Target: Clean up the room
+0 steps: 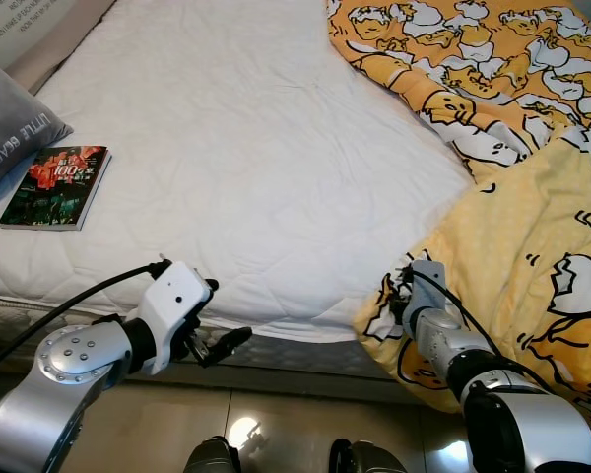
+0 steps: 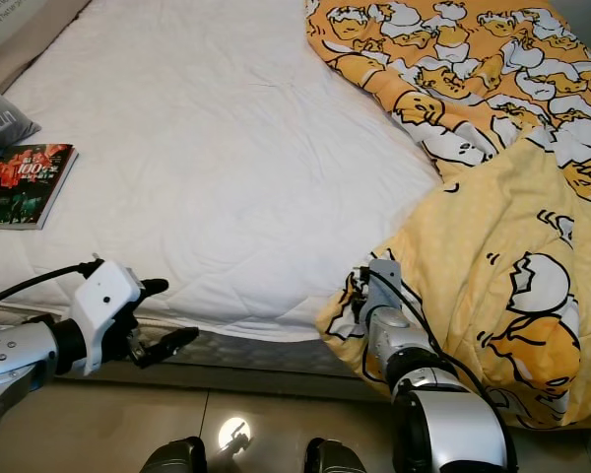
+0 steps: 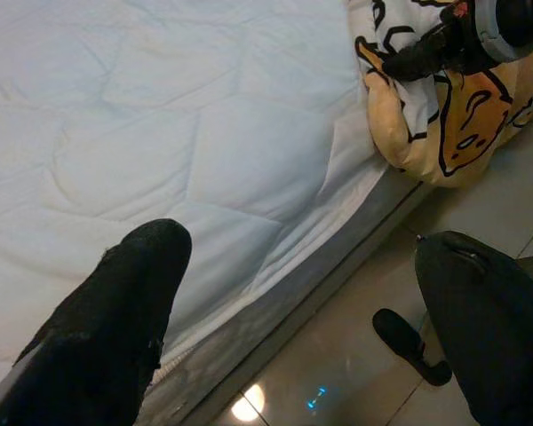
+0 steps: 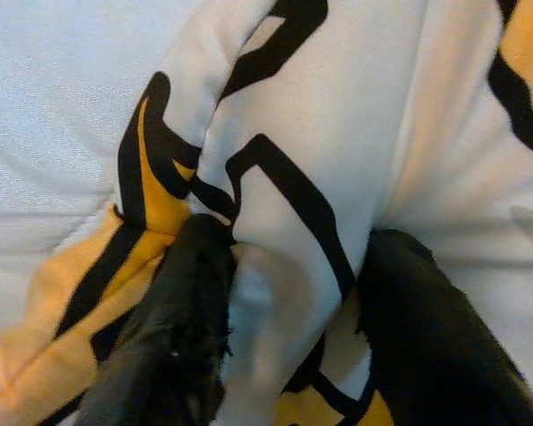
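The yellow cartoon-print duvet (image 1: 532, 197) lies heaped over the bed's (image 1: 256, 158) far corner at about two o'clock and spills down over the near edge at four o'clock, its lowest fold hanging just above the tiled floor (image 1: 276, 424). The right claw (image 4: 275, 293) is clenched on that hanging fold: in its wrist view both black fingers (image 4: 182, 311) press into a bunched ridge of white, orange and black-lined cloth between them. From the head camera the right arm runs up from five o'clock straight into the fabric at the mattress edge.

The left claw (image 1: 222, 345) hovers at seven o'clock, just off the bed's front edge and over the floor, its fingers spread apart and holding nothing.

A book (image 1: 57, 185) with a dark red-and-green cover lies flat on the white quilted mattress cover at nine o'clock, beside a grey pillow (image 1: 10, 128) lettered "LITTLE BEAR".
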`<state>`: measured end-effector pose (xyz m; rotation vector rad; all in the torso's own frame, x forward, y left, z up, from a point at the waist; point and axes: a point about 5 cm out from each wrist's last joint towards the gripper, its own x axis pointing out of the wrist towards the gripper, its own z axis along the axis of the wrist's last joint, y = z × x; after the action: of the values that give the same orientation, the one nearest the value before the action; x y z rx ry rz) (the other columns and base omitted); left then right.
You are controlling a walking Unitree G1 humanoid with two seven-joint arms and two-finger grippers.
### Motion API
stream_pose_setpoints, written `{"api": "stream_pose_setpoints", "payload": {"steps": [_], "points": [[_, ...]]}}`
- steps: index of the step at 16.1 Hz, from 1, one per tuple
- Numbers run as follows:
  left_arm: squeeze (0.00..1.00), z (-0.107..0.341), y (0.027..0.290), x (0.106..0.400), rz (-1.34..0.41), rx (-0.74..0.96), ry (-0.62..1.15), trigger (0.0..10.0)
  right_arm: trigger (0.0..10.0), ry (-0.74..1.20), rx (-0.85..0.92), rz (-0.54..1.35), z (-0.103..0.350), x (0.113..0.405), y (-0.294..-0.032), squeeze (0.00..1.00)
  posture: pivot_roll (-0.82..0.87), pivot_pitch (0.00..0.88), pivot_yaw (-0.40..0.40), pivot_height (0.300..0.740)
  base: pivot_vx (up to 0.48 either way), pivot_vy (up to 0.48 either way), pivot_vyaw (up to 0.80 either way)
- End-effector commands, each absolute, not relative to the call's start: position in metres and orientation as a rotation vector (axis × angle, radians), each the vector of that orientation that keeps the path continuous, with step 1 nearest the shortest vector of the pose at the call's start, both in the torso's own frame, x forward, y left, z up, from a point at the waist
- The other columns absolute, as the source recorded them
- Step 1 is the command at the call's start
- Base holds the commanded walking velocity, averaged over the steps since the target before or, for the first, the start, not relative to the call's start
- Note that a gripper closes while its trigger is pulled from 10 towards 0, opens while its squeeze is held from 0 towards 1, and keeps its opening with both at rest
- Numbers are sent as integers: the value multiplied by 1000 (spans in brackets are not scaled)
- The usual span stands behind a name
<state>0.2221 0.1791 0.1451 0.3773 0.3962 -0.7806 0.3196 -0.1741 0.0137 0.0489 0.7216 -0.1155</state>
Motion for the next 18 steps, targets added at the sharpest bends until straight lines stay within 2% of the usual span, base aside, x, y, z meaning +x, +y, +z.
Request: {"api": "stream_pose_setpoints", "payload": {"steps": [1,11,13,15,17,18], "points": [[596,144,177,222,-787,369,404,10000,0,760,47,-133,5,311,-180,0,114,191,-18,740,0,0,0],[592,141,170,223,-806,342,402,10000,0,733,14,32,1,305,-189,0,92,164,-25,740,0,0,0],[537,146,165,223,-854,292,389,10000,0,709,80,337,-7,291,-172,0,90,165,-24,740,0,0,0],[533,148,161,219,-919,273,395,10000,0,727,73,522,-13,278,-166,0,87,165,-22,740,0,0,0],[541,151,155,210,-1051,265,413,10000,0,893,-110,829,-40,225,-175,0,79,162,-17,740,0,0,0],[541,151,154,209,-1061,265,413,10000,0,919,-147,863,-45,215,-179,0,77,162,-16,740,0,0,0]]}}
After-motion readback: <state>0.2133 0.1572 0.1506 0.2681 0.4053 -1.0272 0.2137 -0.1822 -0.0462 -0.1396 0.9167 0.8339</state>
